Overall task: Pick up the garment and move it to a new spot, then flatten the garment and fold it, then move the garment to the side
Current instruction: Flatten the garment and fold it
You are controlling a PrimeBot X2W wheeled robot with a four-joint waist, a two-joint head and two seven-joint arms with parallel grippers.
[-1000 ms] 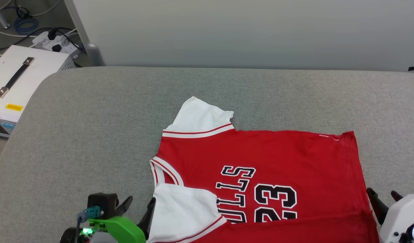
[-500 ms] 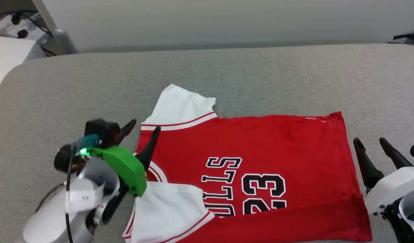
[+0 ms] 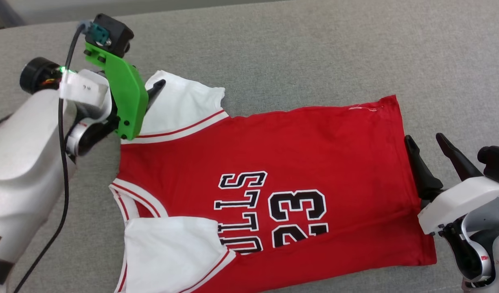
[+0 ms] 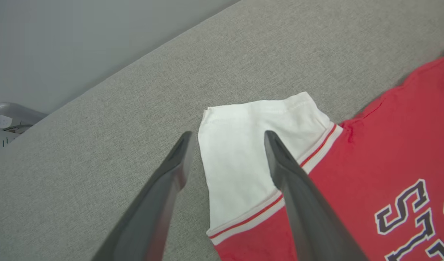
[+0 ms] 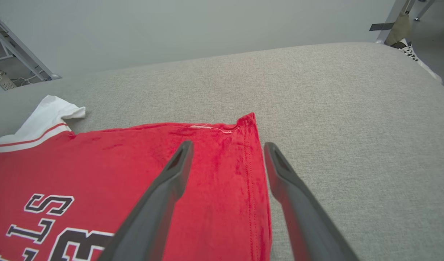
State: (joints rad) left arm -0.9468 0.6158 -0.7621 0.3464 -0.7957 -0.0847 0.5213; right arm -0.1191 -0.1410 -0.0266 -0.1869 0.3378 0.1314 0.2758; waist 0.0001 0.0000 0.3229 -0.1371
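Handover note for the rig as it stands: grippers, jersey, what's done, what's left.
Left gripper: open, holding nothing, poised over the far white sleeve.
Right gripper: open, holding nothing, fingers straddling the hem near its far corner.
Garment: lying flat on the grey cushion, front up, collar toward the left arm.
Done: spread out; the near sleeve and near edge look folded over the lettering.
Left: fold the far side in, finish folding, move it aside.
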